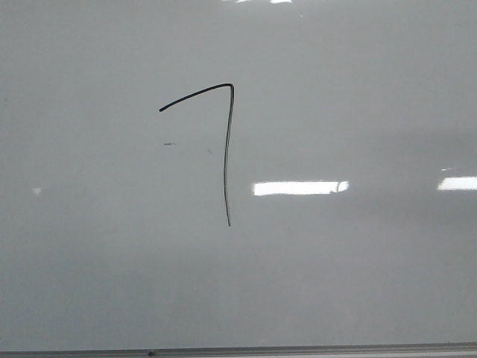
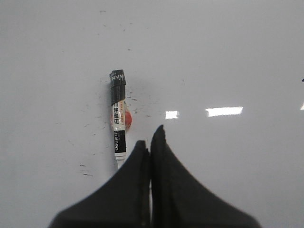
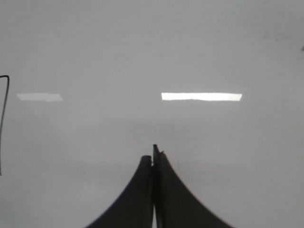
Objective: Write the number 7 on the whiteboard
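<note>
The whiteboard (image 1: 358, 261) fills the front view. The number 7 (image 1: 226, 149) is on it in thin black line, a slanted top stroke joined to a long downstroke. Neither gripper shows in the front view. In the left wrist view my left gripper (image 2: 151, 137) is shut with nothing between its jaws. A marker (image 2: 118, 118) with a black cap and a white label lies flat on the board just beyond it, its near end hidden behind one fingertip. My right gripper (image 3: 153, 154) is shut and empty over bare board. Part of the 7 (image 3: 4, 109) shows at that view's edge.
The board's thin grey bottom edge (image 1: 298, 349) runs along the front. Bright rectangular light reflections (image 1: 298, 188) lie on the board. Small dark specks (image 2: 85, 170) mark the surface around the marker.
</note>
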Robot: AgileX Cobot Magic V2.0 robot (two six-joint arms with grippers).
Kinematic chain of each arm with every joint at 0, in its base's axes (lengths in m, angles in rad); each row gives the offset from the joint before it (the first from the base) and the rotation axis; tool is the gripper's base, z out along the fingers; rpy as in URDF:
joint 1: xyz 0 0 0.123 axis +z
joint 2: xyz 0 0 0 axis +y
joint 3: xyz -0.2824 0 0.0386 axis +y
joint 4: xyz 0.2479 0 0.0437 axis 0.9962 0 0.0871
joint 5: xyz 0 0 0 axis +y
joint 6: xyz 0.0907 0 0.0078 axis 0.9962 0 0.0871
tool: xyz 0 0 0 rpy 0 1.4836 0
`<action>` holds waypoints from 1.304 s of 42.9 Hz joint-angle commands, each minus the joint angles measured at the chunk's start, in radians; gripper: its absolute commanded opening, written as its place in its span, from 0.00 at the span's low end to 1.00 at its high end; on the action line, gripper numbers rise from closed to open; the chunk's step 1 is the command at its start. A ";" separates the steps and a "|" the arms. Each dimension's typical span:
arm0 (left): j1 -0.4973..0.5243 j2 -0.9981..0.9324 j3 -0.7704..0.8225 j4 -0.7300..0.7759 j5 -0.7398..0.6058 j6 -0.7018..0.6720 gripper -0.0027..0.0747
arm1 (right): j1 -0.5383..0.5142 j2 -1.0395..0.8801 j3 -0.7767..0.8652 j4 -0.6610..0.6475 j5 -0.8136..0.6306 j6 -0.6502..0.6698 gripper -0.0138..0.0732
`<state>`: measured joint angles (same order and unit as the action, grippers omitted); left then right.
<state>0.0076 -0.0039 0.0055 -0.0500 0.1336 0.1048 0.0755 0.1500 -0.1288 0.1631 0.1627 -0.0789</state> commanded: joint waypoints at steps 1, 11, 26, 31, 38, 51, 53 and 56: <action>0.002 -0.015 0.005 -0.001 -0.087 -0.011 0.01 | -0.011 -0.053 0.060 -0.068 -0.096 0.057 0.08; 0.002 -0.015 0.005 -0.001 -0.087 -0.011 0.01 | -0.022 -0.151 0.152 -0.081 -0.063 0.073 0.08; 0.002 -0.015 0.005 -0.001 -0.087 -0.011 0.01 | -0.029 -0.180 0.152 -0.081 -0.043 0.073 0.08; 0.002 -0.015 0.005 -0.001 -0.087 -0.011 0.01 | -0.029 -0.180 0.152 -0.081 -0.043 0.073 0.08; 0.002 -0.015 0.005 -0.001 -0.087 -0.011 0.01 | -0.029 -0.180 0.152 -0.081 -0.043 0.073 0.08; 0.002 -0.015 0.005 -0.001 -0.087 -0.011 0.01 | -0.029 -0.180 0.152 -0.081 -0.043 0.073 0.08; 0.002 -0.015 0.005 -0.001 -0.087 -0.011 0.01 | -0.029 -0.180 0.152 -0.081 -0.043 0.073 0.08; 0.002 -0.015 0.005 -0.001 -0.087 -0.011 0.01 | -0.029 -0.180 0.152 -0.081 -0.043 0.073 0.08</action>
<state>0.0076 -0.0039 0.0055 -0.0500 0.1336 0.1048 0.0514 -0.0103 0.0260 0.0908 0.1931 0.0000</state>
